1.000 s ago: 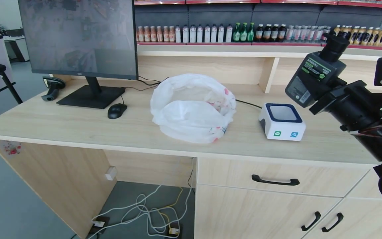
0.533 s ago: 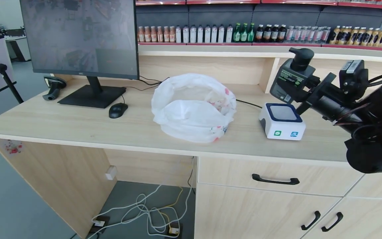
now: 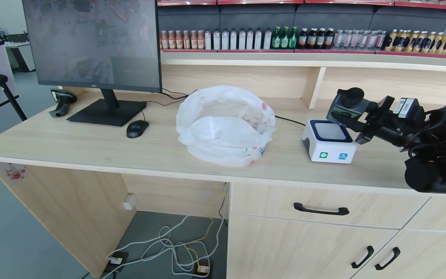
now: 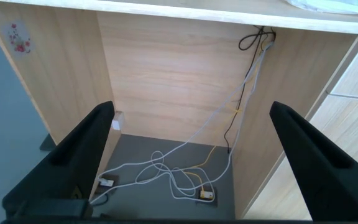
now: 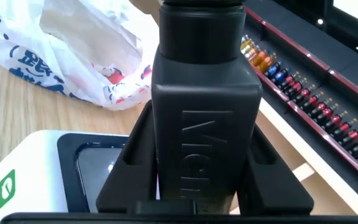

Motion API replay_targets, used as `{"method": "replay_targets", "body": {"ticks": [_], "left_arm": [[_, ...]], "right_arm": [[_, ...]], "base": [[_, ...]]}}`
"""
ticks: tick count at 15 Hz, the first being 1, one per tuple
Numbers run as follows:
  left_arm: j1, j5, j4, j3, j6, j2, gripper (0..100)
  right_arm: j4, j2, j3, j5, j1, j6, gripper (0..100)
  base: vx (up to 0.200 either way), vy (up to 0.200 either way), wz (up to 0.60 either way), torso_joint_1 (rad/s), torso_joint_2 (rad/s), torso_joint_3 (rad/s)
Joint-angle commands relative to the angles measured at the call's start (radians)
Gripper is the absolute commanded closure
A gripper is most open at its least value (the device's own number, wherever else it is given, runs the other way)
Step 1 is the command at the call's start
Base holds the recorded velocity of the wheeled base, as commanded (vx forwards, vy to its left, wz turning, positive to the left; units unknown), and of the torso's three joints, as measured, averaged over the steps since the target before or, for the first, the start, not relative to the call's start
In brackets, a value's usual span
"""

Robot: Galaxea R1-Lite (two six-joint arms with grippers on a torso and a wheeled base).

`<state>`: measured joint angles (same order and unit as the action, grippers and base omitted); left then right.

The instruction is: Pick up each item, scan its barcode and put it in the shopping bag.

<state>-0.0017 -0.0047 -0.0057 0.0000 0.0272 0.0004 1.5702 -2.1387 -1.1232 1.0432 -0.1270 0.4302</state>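
The dark grey bottle [image 3: 346,107] with a black cap and a green-and-white label lies tipped on its side over the glass top of the white barcode scanner [image 3: 328,142]. The right gripper [image 3: 370,121] has its fingers clamped on the bottle's body. Green and blue icons mark the scanner's front. The white shopping bag [image 3: 225,124], printed red and blue, sits open nearby on the pale wood counter [image 3: 91,144]. A monitor [image 3: 91,42], a mouse [image 3: 137,128] and a handheld scanner [image 3: 61,104] stand further left, and behind are shelves of drink bottles [image 3: 304,38]. The left gripper [image 4: 191,155] hangs spread open below the counter.

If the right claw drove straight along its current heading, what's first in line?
Probably the shopping bag: the right claw, shut on the dark bottle, points past the scanner toward it. Height is unclear; it may pass over.
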Motion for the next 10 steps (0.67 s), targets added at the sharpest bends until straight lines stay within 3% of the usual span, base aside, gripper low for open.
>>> {"method": "replay_targets", "body": {"ticks": [1,10], "left_arm": [[0.0,0.0,0.0,0.0,-0.001,0.0,0],[0.0,0.0,0.0,0.0,-0.001,0.0,0]], "right_arm": [[0.001,-0.017,-0.006,0.008,-0.026,0.009,100],[0.001,-0.03,-0.032,0.017,-0.039,0.033,100]], "base": [[0.0,0.0,0.0,0.0,0.0,0.0],[0.0,0.0,0.0,0.0,0.0,0.0]]}}
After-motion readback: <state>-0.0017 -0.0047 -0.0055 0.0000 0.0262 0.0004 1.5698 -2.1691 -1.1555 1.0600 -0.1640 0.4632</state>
